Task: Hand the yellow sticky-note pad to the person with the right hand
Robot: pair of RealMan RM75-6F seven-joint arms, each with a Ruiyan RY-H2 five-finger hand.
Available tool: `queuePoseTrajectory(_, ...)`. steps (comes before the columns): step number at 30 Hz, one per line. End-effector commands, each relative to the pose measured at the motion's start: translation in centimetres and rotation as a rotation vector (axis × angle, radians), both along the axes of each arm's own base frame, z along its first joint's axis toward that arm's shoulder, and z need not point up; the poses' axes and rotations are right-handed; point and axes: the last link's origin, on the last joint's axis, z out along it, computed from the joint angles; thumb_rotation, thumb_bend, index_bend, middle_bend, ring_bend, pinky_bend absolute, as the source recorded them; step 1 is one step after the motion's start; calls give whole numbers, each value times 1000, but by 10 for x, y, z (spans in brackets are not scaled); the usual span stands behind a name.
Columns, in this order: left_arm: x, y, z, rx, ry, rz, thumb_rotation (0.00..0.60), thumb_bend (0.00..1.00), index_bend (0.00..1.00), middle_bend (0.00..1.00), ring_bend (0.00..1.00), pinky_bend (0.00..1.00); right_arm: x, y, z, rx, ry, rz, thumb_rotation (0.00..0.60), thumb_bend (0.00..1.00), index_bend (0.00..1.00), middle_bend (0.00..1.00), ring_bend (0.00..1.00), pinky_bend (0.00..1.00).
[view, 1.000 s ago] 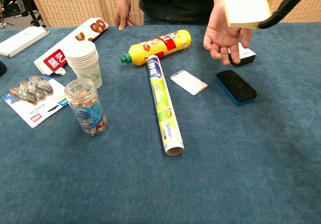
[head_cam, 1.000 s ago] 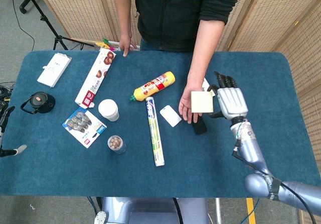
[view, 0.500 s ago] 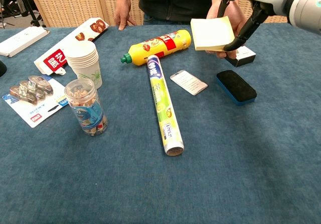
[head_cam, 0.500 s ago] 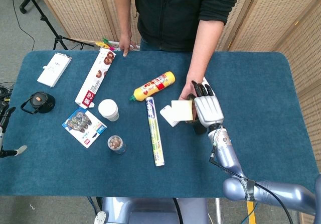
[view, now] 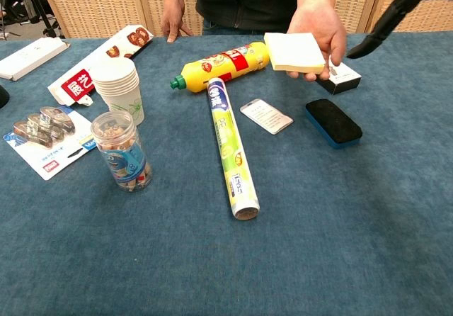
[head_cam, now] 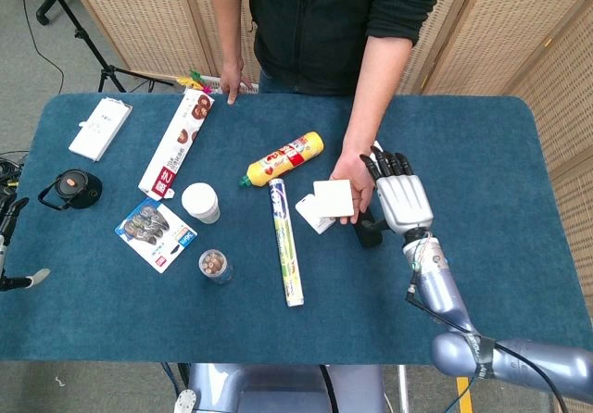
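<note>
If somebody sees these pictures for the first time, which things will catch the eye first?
First, the pale yellow square sticky-note pad held in the person's hand above the blue table. Just right of it hangs the robot's silver right hand, fingers apart and holding nothing. The bright yellow plastic bottle lies at the table's middle.

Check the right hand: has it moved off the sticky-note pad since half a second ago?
Yes. The right hand has shifted right, away from the yellow bottle; the person's hand holds the sticky-note pad.

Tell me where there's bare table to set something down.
Bare cloth runs along the table's near edge, below the foil roll and snack jar, and on the far right beyond the right hand. The centre is crowded around the yellow bottle and eraser.
</note>
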Motion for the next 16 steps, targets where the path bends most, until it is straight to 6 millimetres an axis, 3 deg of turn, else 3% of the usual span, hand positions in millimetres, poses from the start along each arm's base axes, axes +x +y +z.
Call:
queuePoseTrajectory(1,-1,-1,1,3,0,3,600,0,0,0,0,0,-17,22,29,-44,29,13,600,0,0,0,0,40)
queuePoseTrajectory(5,-2,-2,1,2,1,6,600,0,0,0,0,0,-57,48,52,-105,54,34,600,0,0,0,0,40)
queuePoseTrajectory(7,-2,-4,0,1,3,5,600,0,0,0,0,0,-95,62,60,-131,127,21,600,0,0,0,0,40)
queuePoseTrajectory(8,-4,-8,-1,6,2,15,600,0,0,0,0,0,-141,81,67,-159,232,-27,600,0,0,0,0,40)
queuePoseTrajectory(9,-6,-10,-2,10,5,20,600,0,0,0,0,0,-156,89,67,-177,234,-15,600,0,0,0,0,40)
queuePoseTrajectory(12,-9,-13,-5,13,1,28,600,0,0,0,0,0,-186,107,65,-211,192,3,600,0,0,0,0,40)
queuePoseTrajectory(16,-11,-13,-6,16,6,26,600,0,0,0,0,0,-211,122,58,-212,181,11,600,0,0,0,0,39)
